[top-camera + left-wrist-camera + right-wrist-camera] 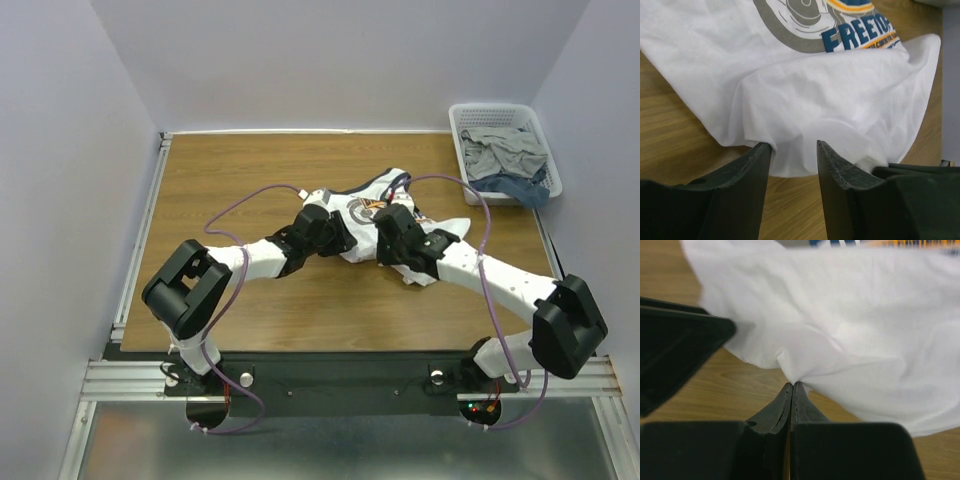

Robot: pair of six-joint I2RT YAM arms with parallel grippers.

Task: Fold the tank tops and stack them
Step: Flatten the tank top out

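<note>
Cloth of the tank top (pixel 865 320) is pinched tight in our right gripper (pixel 791 386); our left gripper (pixel 793 146) stands half open at its edge.

From above, we are losing much of the tank top (pixel 360 205) under the left arm (pixel 265 257) and right arm (pixel 470 265), and the clothes (pixel 505 155) in the basket (pixel 490 106) are showing too small to tell apart. At the left wrist a fold in the cloth is cutting off the chest print (pixel 840 25) after "FREETO"; at the right wrist we are seeing that print (pixel 880 242) only as a blurred strip.
</note>
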